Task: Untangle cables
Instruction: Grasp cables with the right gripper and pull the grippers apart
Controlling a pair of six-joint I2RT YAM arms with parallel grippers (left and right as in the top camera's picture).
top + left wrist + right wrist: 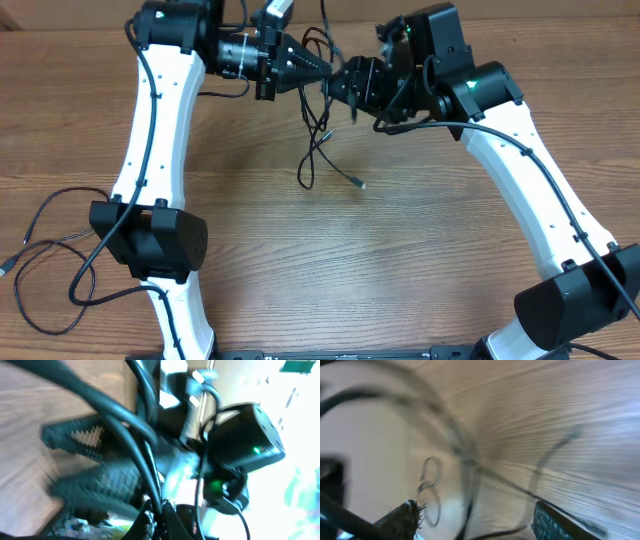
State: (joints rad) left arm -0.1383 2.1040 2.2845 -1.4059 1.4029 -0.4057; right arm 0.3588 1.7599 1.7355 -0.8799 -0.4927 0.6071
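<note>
Left gripper [320,70] clenched on the cables [316,140], which hang from it in loose loops. Right gripper [477,522] released, its fingers spread wide, with blurred cable strands between them.

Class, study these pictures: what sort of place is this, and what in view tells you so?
Probably a robotics lab bench: a white left arm and right arm stand at a wood-grain table, with black cables dangling between them.

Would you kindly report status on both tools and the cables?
Left tool shut on cables. Right tool open, strands between its fingers. Cables hang tangled beneath both tools. Nothing blocking seen.
</note>
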